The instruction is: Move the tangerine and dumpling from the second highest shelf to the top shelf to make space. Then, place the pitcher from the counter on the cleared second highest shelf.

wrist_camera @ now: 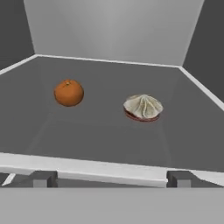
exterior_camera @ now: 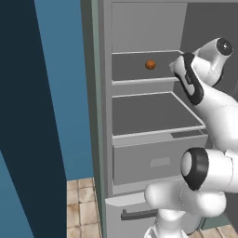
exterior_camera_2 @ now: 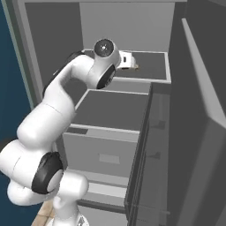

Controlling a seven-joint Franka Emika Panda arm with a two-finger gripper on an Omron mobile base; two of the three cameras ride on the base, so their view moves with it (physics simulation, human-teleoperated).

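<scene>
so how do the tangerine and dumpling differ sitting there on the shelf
The tangerine is bright orange; the dumpling is pale cream with a dark reddish underside edge. The tangerine is a smooth round ball; the dumpling is a flatter, wider mound with pleats gathered at its top. In the hand view the tangerine lies to the left, the dumpling to the right, apart and not touching. Both rest untouched on the same dark grey shelf.

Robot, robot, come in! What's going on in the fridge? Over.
Gripper open, holding nothing, at the top shelf front edge. Tangerine and dumpling sit apart on that shelf. Second highest shelf bare. Nothing in the way.
</scene>
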